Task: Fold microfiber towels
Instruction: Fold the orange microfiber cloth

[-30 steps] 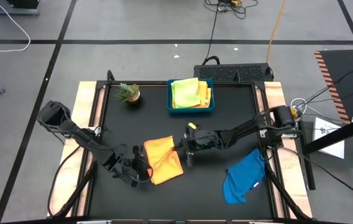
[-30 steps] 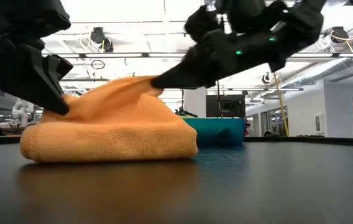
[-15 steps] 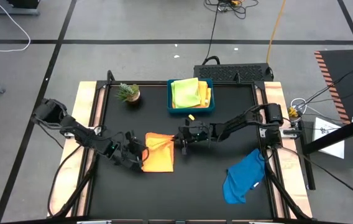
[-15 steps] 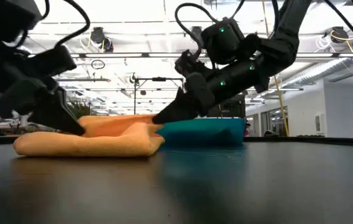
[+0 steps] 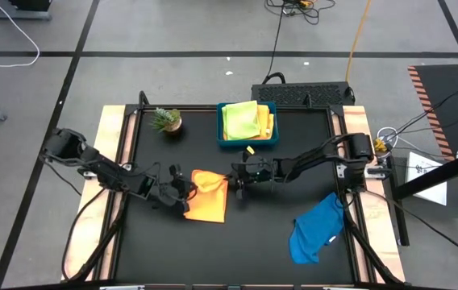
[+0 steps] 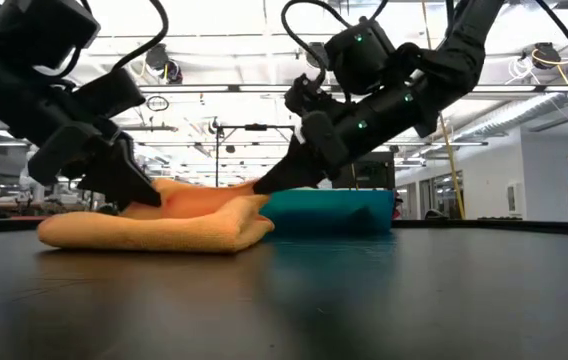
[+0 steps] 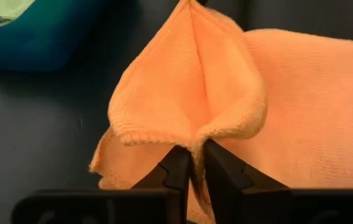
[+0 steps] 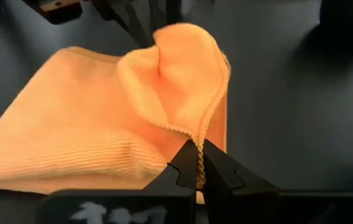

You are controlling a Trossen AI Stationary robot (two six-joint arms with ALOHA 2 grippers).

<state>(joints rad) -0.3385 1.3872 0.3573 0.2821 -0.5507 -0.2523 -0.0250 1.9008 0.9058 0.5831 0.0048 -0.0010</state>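
Observation:
An orange microfiber towel point(image 5: 206, 197) lies folded on the black table, left of centre, its lower layers flat on the top. My left gripper point(image 5: 187, 188) stands at its left edge and my right gripper point(image 5: 231, 184) at its far right corner, each shut on the cloth. Between them the top layer stands up in a small tent point(image 7: 189, 81). A blue towel point(image 5: 318, 228) lies crumpled at the near right. Yellow and lime towels point(image 5: 245, 119) sit in a blue tray. My left gripper pinches the hemmed edge of the towel's top layer point(image 7: 196, 144) between its two fingertips. The fingers come from the table's left, slanting down. That edge is held a little above the layers lying on the table, and the cloth is slack. My right gripper pinches the hem of the towel's top layer at its corner point(image 8: 199, 148) between its two fingertips. It comes from the table's right, slanting down. The corner stands slightly raised point(image 6: 249, 192); the remainder of the towel rests on the table.
The blue tray point(image 5: 247, 142) stands at the far middle, just beyond the orange towel. A small potted plant point(image 5: 165, 120) is at the far left. Bare black tabletop point(image 5: 245, 250) runs along the near side.
Both grippers have come down, the left one also moving toward the far edge and the right one a little toward the left. The orange towel, a high mound a second ago, has sunk into a low flat fold and shifted toward the far edge.

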